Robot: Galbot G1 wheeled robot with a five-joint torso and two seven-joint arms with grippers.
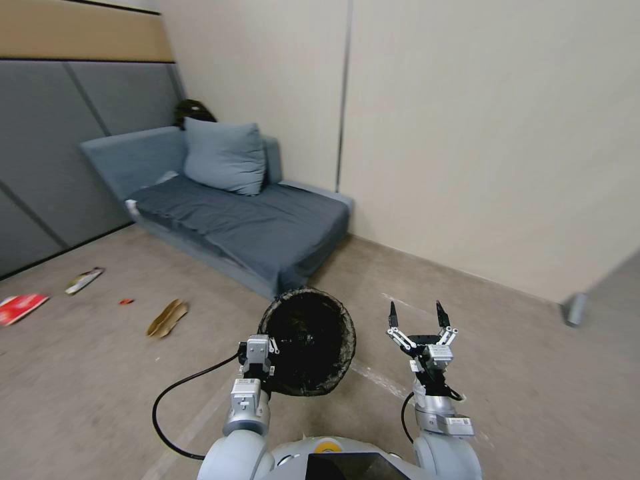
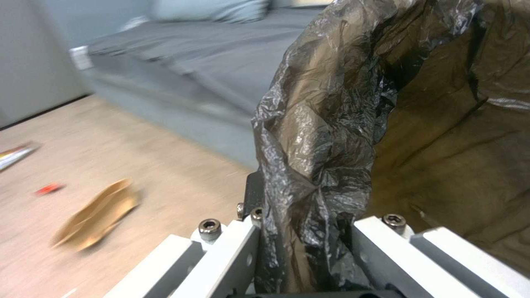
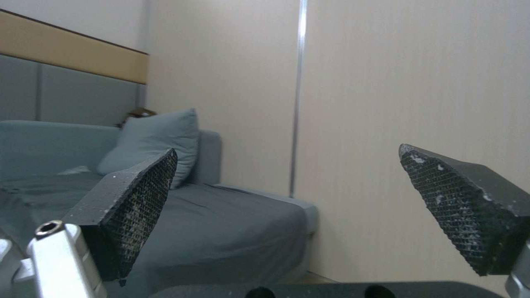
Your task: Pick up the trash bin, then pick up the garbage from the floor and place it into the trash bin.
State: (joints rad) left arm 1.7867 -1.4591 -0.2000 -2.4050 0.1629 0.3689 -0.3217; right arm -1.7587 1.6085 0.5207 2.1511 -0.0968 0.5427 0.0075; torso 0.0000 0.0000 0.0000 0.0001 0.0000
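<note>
Trash bin [image 1: 308, 341] first: your left gripper [image 1: 265, 360] was clamped on its rim, holding it up off the floor with the mouth tipped toward the head camera, so you saw only the black bag [image 2: 326, 136] lining it, and the white shell was hidden. In the left wrist view the crinkled liner was pinched between the white fingers [image 2: 232, 252], and the bin's far side was cut off. Your right gripper [image 1: 419, 319] stood just beside the bin, apart from it, spread wide with nothing between its dark pads [image 3: 138, 207]. The garbage lay on the floor [image 1: 100, 373] well to the left: a tan curled piece [image 1: 167, 317] nearest, a tiny red wrapper [image 1: 126, 301], a yellow-edged wrapper [image 1: 84, 280], and a red pack [image 1: 20, 308] partly cut off at the edge. A grey sofa [image 1: 267, 227] stood behind.
</note>
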